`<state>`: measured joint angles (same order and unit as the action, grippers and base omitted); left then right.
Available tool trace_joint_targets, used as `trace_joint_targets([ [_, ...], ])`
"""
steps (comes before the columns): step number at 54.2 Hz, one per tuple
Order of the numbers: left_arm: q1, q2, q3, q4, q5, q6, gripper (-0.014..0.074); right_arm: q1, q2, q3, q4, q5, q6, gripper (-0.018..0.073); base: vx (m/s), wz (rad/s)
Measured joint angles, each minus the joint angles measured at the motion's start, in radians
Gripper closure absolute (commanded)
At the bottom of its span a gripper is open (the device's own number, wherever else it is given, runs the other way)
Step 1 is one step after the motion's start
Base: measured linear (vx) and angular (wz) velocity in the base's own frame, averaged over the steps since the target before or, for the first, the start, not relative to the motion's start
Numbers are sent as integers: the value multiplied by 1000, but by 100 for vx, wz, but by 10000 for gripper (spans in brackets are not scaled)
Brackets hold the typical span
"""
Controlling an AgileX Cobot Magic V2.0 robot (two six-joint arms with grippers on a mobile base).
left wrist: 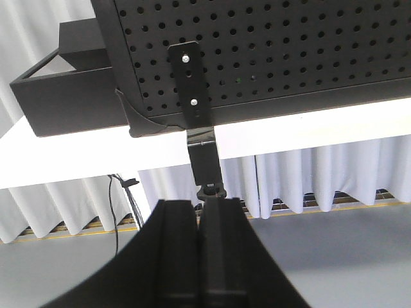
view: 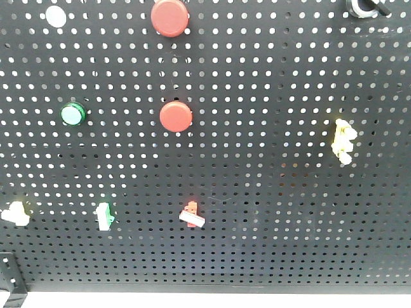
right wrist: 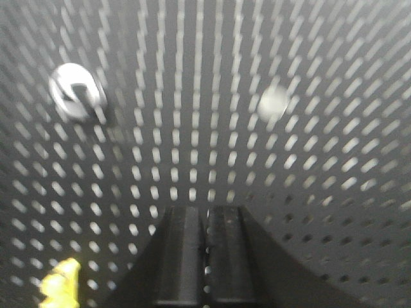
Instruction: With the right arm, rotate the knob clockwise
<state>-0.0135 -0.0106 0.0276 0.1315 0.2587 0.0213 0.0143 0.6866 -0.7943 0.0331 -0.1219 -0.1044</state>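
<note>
Mounted on the pegboard [view: 270,77]: knob [view: 365,8] at top right; upper button [view: 170,17] straight above lower button [view: 175,117]; third button [view: 72,114] left of that; side clip [view: 343,141] at right, below the knob.

The front-facing camera looks straight at the black pegboard [view: 257,147] from close range. The board nearly fills the frame, and the knob [view: 363,8] is cut off at the top right corner. The left wrist camera sits lower and farther back, looking up past the left gripper [left wrist: 200,206] at the board's bottom edge. The right wrist camera, blurred, faces the board closely over the right gripper [right wrist: 205,212]. It shares the knob and yellow clip [view: 343,141] with the front view.
</note>
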Motion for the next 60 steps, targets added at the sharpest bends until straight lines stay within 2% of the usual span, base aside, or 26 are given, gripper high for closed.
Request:
trace_joint_targets([
  [7, 0, 0, 0, 0, 0, 0, 603, 0, 44, -1, 0, -42, 0, 169, 0, 0],
  [18, 0, 0, 0, 0, 0, 0, 603, 0, 90, -3, -20, -140, -5, 173, 0, 0],
  [23, 0, 0, 0, 0, 0, 0, 603, 0, 115, -34, -103, -145, -5, 173, 0, 0],
  [29, 0, 0, 0, 0, 0, 0, 603, 16, 172, -119, -284, -143, 7, 173, 0, 0],
  [39, 0, 0, 0, 0, 0, 0, 603, 149, 304, -334, -553, -26, 18, 173, 0, 0],
  [44, 0, 0, 0, 0, 0, 0, 603, 230, 365, -439, -620, 54, 19, 173, 0, 0],
  [50, 0, 0, 0, 0, 0, 0, 603, 293, 428, -537, -674, 144, 19, 173, 0, 0],
  [60, 0, 0, 0, 0, 0, 0, 603, 310, 489, -615, -703, 219, 19, 202, 0, 0],
])
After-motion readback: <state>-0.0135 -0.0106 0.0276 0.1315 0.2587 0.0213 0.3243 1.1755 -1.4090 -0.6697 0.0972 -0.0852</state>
